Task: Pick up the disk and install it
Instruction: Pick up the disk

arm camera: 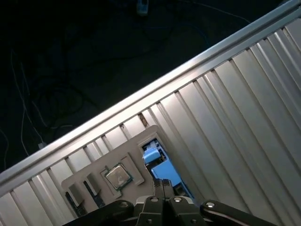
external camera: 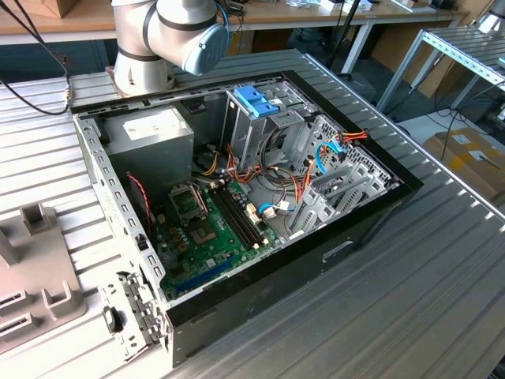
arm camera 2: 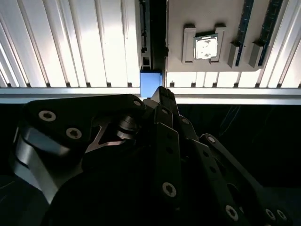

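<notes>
Hard-drive work, as I judge it. The disk (arm camera: 153,155) sits at the end of the grey parts holder (arm camera: 127,150), apparently on its narrow edge with its light-blue frame uppermost. The holder also carries a processor (arm camera: 117,176) beside the disk and memory sticks (arm camera 2: 242,28) further along. It lies on the ribbed aluminium table (arm camera: 235,117), near the table's edge.

My claw (arm camera: 164,183) hangs right over the blue end of the disk. Its two fingers are drawn together with nothing between them, and I cannot tell whether the tips touch the frame.

In the exterior view, the open computer case (external camera: 237,197) lies close beside the holder, towards that view's right. Its drive cage (external camera: 256,103) has a blue plastic top.

I expect the disk to be stiff and fairly heavy for its size, with smooth metal faces that could slip. It would not forgive a knock or a drop. The plastic frame looks the weaker part and may flex. I would take hold across the two broad flat faces, near the middle of the exposed edge, squarely, so the disk does not swing or twist.
</notes>
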Robot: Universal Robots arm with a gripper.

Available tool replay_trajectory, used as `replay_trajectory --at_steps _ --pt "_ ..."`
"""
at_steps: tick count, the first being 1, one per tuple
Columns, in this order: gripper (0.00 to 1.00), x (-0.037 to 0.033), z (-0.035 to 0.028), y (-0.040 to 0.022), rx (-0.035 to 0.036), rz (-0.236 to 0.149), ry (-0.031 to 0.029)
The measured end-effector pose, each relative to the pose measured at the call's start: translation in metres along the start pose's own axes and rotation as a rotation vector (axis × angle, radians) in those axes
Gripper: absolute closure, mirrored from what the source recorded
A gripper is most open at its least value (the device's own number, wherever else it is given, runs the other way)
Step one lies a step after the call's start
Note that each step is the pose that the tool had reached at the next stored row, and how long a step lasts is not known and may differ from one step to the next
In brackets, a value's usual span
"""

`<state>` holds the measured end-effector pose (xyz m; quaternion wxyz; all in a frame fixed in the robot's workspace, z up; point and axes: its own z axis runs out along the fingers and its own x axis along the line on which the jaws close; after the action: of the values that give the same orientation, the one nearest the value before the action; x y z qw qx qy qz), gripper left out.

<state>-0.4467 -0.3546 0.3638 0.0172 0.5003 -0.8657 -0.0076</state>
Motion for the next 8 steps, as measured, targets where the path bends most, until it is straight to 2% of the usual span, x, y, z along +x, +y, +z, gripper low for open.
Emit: replay_trajectory --at_steps 3,8 --pt "0.89 0.0 0.0 0.0 0.0011 -0.048 0.0014" --pt "0.89 0.0 0.0001 0.0 0.0038 -0.17 0.0051"
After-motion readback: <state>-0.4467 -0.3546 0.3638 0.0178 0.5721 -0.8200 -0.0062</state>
